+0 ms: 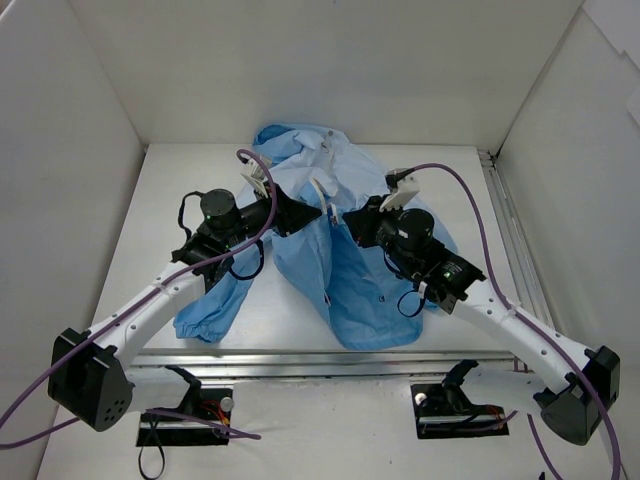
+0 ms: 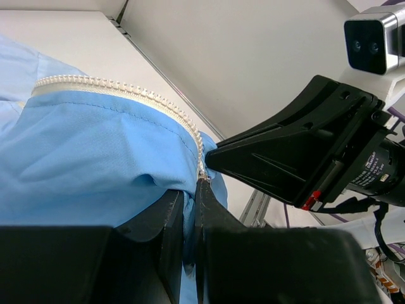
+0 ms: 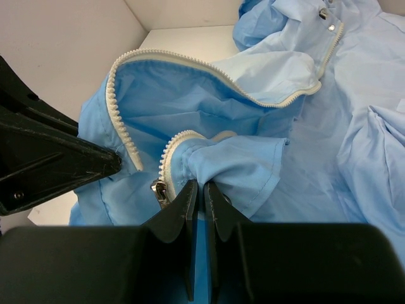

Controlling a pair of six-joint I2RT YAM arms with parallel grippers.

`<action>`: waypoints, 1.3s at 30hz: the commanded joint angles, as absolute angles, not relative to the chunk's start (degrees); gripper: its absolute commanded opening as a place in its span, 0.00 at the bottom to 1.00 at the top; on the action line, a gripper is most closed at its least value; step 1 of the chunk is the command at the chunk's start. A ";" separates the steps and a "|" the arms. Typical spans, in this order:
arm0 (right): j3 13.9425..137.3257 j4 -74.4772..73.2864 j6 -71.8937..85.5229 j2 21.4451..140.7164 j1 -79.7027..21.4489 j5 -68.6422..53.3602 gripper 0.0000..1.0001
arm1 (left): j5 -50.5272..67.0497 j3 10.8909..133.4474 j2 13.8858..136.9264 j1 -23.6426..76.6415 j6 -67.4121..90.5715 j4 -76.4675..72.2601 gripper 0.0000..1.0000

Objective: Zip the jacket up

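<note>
I've got the white table point(image 1: 130, 240) boxed in by white walls point(image 1: 300, 70) on L, back and R sides. A metal rail point(image 1: 300, 360) runs along its near edge. Lying on it is the light-blue jacket point(image 1: 345, 295), bunched up approx mid-table, reaching from near the back wall to just short of the rail. One sleeve point(image 1: 218, 300) trails to the near L, gathered cuff point(image 1: 198, 327) down on the top. Its white zipper point(image 3: 120, 114) is unjoined, the front open.

Both arms angled inward; left pincer point(image 2: 193, 192), right pincer point(image 3: 202, 185) pinched closed, tips facing, near each other.
</note>
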State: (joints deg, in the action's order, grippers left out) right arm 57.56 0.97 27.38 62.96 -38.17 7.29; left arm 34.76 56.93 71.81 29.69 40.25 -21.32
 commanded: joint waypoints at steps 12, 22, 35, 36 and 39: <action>61.08 7.74 29.36 63.54 -37.79 8.35 0.00 | 36.47 60.20 71.81 30.59 40.52 -28.65 0.00; 61.00 7.91 29.53 63.19 -37.62 9.05 0.00 | 36.12 60.21 71.81 30.59 40.61 -28.39 0.00; 61.08 8.09 29.53 62.75 -37.18 9.05 0.00 | 35.42 60.38 72.51 31.11 40.61 -27.86 0.00; 61.00 8.17 29.62 62.75 -37.18 9.14 0.00 | 35.16 60.47 72.51 31.11 40.52 -27.86 0.00; 60.73 8.09 29.71 62.31 -36.83 9.05 0.00 | 34.63 60.47 72.86 31.11 40.69 -27.60 0.00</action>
